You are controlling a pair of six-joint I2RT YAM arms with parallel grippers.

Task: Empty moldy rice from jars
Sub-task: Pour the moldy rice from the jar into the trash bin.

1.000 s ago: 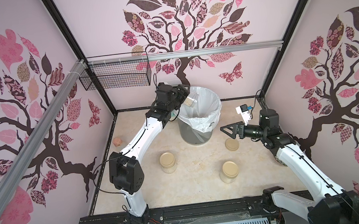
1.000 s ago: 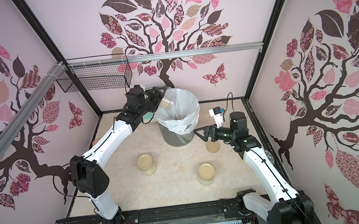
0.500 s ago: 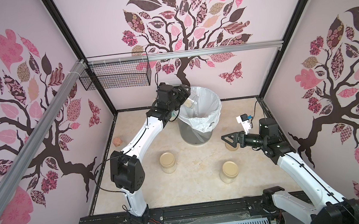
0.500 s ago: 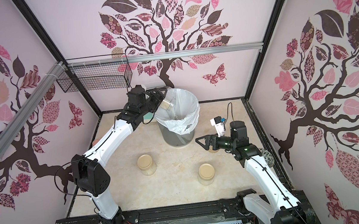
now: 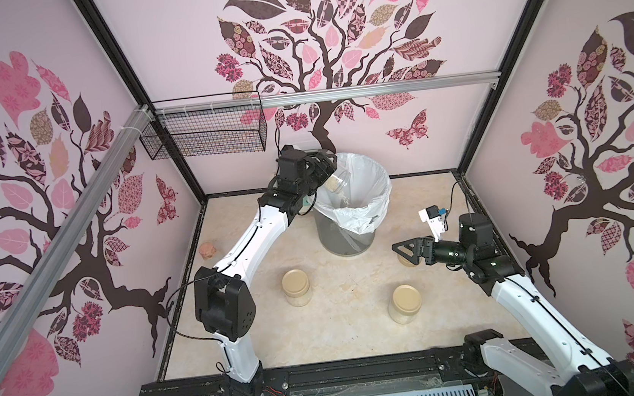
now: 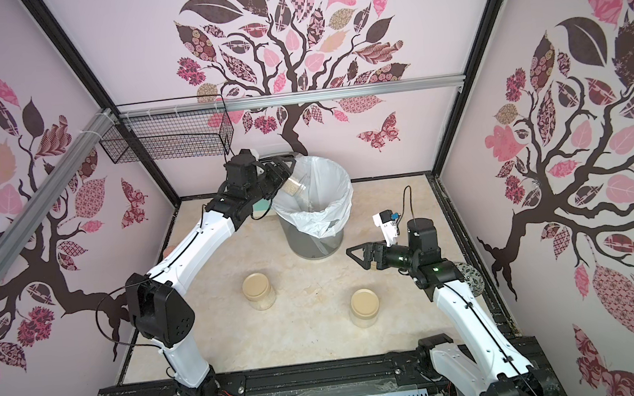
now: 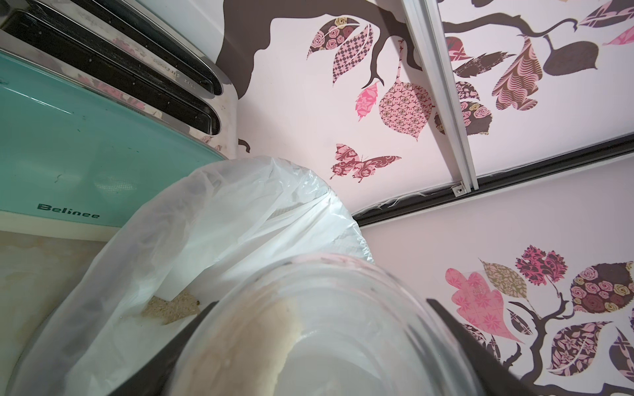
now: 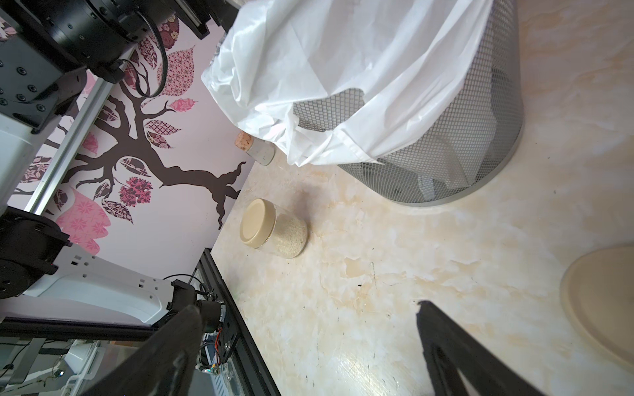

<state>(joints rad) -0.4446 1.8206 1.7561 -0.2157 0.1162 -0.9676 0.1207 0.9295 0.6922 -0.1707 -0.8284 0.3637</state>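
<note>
My left gripper (image 5: 328, 171) is shut on an open clear glass jar (image 5: 337, 181), tilted mouth-down over the white-bagged mesh bin (image 5: 381, 200). The moldy rice (image 7: 247, 343) lies along the jar's lower wall, and a thin stream (image 5: 343, 197) falls into the bag, where a small heap (image 7: 171, 308) rests. Two lidded jars of rice stand on the floor in both top views (image 5: 296, 286) (image 5: 407, 303) (image 6: 259, 290) (image 6: 364, 307). My right gripper (image 5: 396, 247) hovers open and empty to the right of the bin, above a loose beige lid (image 8: 603, 301).
A teal toaster (image 7: 85, 137) stands behind the bin. A small bottle with a pink cork (image 5: 207, 250) sits by the left wall. A wire basket (image 5: 202, 138) hangs on the back wall. A patterned ceramic jar (image 6: 469, 275) is at the right edge, behind my right arm.
My right gripper has drawn back from the bin toward the front and dropped lower, staying open. The left gripper keeps the jar tipped over the bin.
</note>
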